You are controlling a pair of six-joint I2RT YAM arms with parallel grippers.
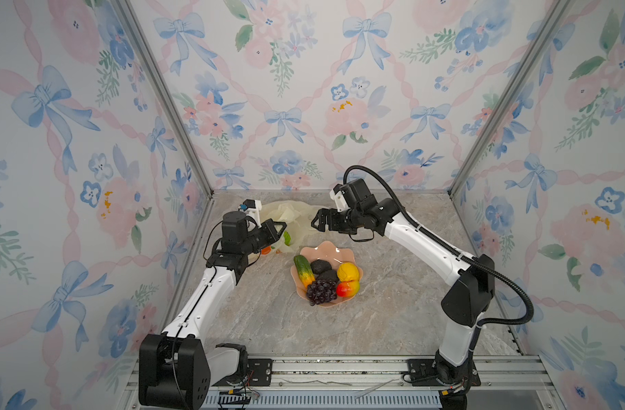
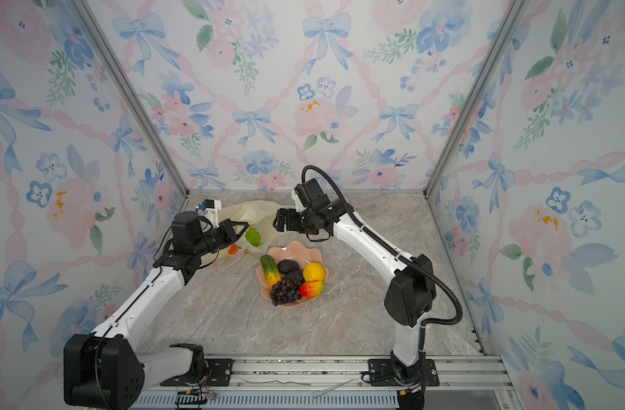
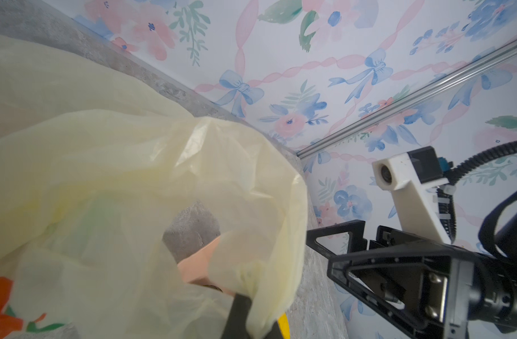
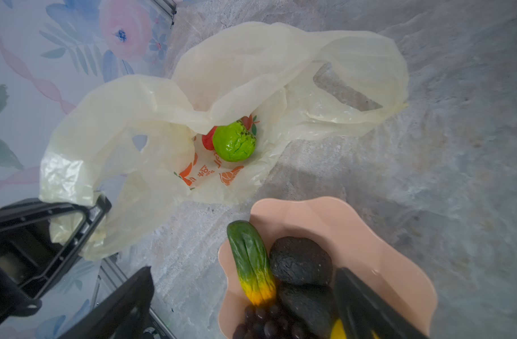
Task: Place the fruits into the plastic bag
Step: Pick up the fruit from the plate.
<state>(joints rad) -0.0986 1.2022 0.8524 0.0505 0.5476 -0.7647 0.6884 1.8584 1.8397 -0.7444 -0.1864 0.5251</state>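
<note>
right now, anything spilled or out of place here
Nothing stands out: the green ball and a red fruit lie in the plastic bag, the other fruits sit in the pink bowl, none loose on the table.

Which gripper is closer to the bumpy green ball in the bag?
Left. The left gripper, shut on the plastic bag, is close beside the bumpy green ball; the right gripper hangs open farther off.

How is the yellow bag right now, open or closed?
Open. The left gripper holds the plastic bag up by a handle, and the bumpy green ball shows inside through the gaping mouth.
</note>
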